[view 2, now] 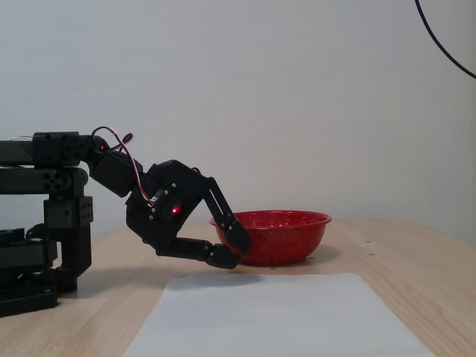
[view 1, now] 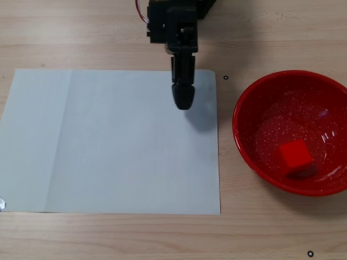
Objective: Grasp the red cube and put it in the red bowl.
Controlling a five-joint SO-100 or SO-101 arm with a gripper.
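1. The pincer [view 1: 182,102] is seen from above as a black plastic arm reaching down from the top edge, its tip hanging over the upper right part of a sheet of white paper [view 1: 108,141].
2. In the side fixed view the pincer [view 2: 230,249] is shown low above the paper [view 2: 282,312], its two fingers drawn together to a narrow gap at the tips, with nothing held between them.
3. The red bowl [view 1: 255,103], round, glossy and flecked with fine white speckles, is found to the right of the pincer in the top fixed view, well apart from it.
4. The red cube [view 1: 295,155], small and smooth-faced, is seen resting inside the bowl, toward its lower middle.
5. In the side view the red bowl [view 2: 275,236] is placed just behind the pincer's tip.
6. A pale wooden table [view 1: 81,32] with visible grain is shown beneath everything.
7. A plain white textured wall [view 2: 297,97] is seen behind the table.
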